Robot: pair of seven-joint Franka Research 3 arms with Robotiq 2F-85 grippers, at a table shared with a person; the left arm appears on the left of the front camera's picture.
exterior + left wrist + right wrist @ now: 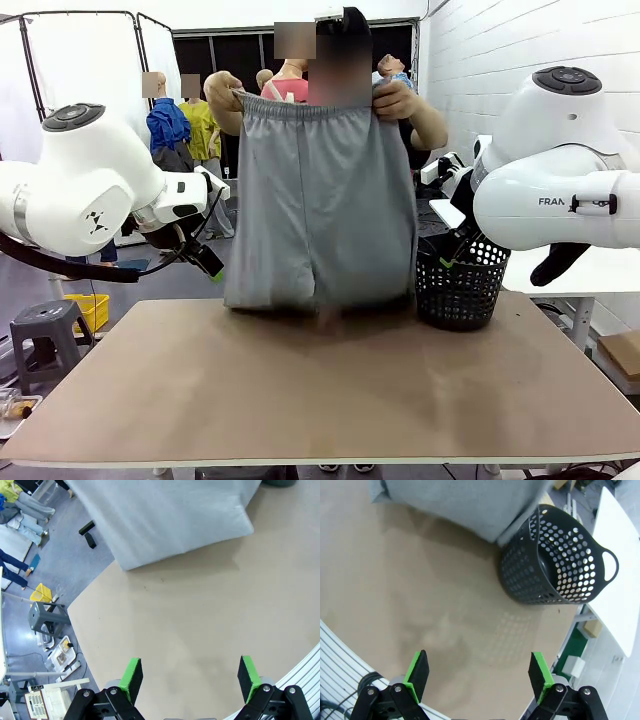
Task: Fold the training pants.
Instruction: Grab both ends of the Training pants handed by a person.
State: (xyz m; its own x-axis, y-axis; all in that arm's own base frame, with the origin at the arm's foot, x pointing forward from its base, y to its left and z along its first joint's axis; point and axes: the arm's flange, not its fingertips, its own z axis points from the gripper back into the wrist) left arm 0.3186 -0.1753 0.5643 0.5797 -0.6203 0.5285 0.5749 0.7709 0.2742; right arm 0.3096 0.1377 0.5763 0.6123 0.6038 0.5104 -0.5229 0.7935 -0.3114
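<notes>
Light grey training pants [320, 200] held up wide by a person's hands [222, 92], hems blurred at the bench's [300, 400] far edge, both arms' jaws apart, empty

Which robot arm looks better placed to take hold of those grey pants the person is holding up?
Probably left. The left gripper, open, hangs near a lower corner of the pants, bare table between. The basket stands beside the pants, beyond the right gripper, also open.
</notes>
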